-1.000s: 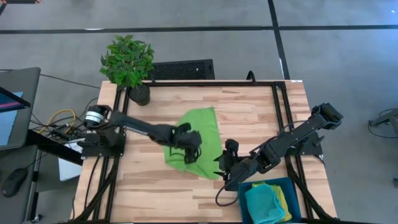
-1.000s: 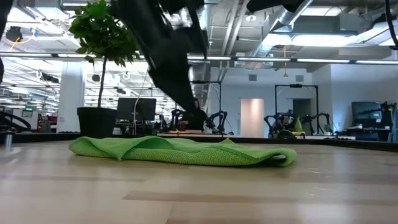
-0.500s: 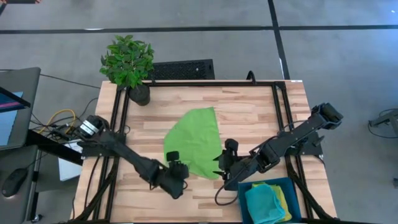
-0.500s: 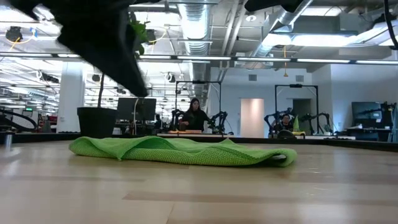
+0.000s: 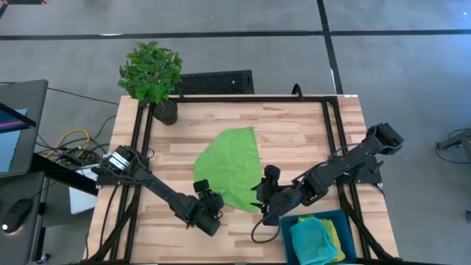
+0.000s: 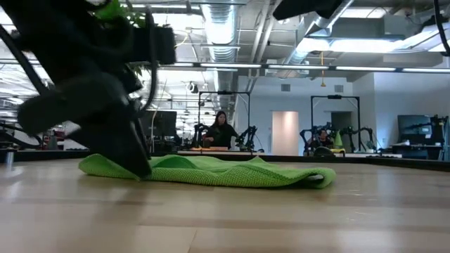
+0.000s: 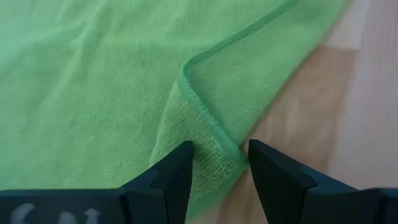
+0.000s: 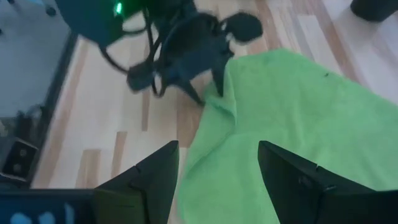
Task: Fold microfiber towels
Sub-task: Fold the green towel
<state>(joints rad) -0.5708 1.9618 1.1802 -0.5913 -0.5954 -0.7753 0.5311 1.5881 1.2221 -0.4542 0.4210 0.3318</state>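
Lying near the middle of the wooden table (image 5: 309,132), the lime green towel (image 5: 229,166) is spread out in a rough flat shape, with a folded corner at its near-left edge. In the low view the towel (image 6: 211,171) shows as a low, rumpled band on the tabletop.

The left gripper (image 5: 208,201) is positioned at that near-left corner of the towel. In the left wrist view its fingers (image 7: 171,180) stand apart, one on each side of the hemmed corner (image 7: 211,134); the jaws are partly open and have not closed on the cloth.

The right gripper (image 5: 263,199) is located at the towel's near-right edge, well above the table. In the right wrist view its fingers (image 8: 155,177) are spread wide, with the towel (image 8: 292,137) lying beyond them; the jaws hold nothing.

A blue bin (image 5: 288,228) sits at the near-right corner of the table and contains a turquoise towel (image 5: 313,241) lying on a yellow towel (image 5: 336,234). A potted plant (image 5: 152,73) stands at the far-left corner.
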